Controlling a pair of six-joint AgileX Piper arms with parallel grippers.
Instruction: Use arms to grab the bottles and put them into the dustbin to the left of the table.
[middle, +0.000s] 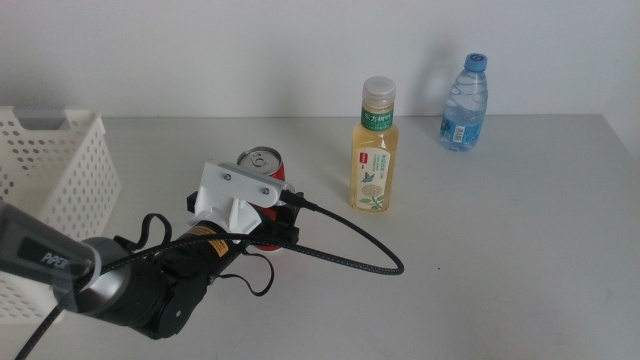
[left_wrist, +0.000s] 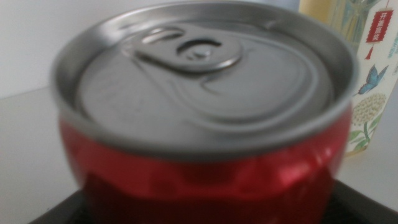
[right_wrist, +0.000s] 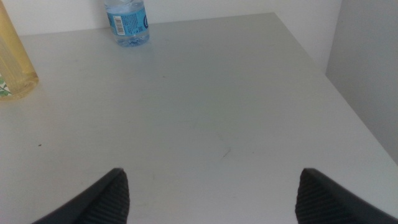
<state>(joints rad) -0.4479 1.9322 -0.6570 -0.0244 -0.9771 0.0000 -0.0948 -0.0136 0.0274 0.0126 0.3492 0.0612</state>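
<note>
Can (middle: 262, 162), red body with a silver lid and pull tab, stands upright just left of frame centre in the middle view, largely hidden behind the left arm's white ribbed housing (middle: 232, 196). The left gripper (middle: 272, 222) sits at the can's lower body; a black cable (middle: 345, 255) loops off to the right across the table (middle: 520, 230). Whether the jaws press on the can cannot be told from this view.

Left wrist view fills with the can (left_wrist: 205, 118): grey lid with tab in the upper half, glossy red wall below, slightly blurred. Dark jaw edges show only as slivers at the lower corners, either side of the can; contact not resolvable. The tea bottle's label (left_wrist: 372, 81), with a butterfly print, shows at the right edge, just beside the can.

Tea bottle (middle: 375, 148), yellow liquid, pale cap, upright at centre of the middle view, right of the can and apart from it. Water bottle (middle: 465, 103), clear with blue cap, upright at upper right, near the wall. Dustbin (middle: 50, 190), white perforated basket, at the left edge.

Right wrist view only: right gripper (right_wrist: 211, 199) with jaws spread wide over bare table, holding nothing; water bottle base (right_wrist: 127, 22) at upper left, tea bottle edge (right_wrist: 15, 68) at far left. This gripper does not appear in the middle view.
</note>
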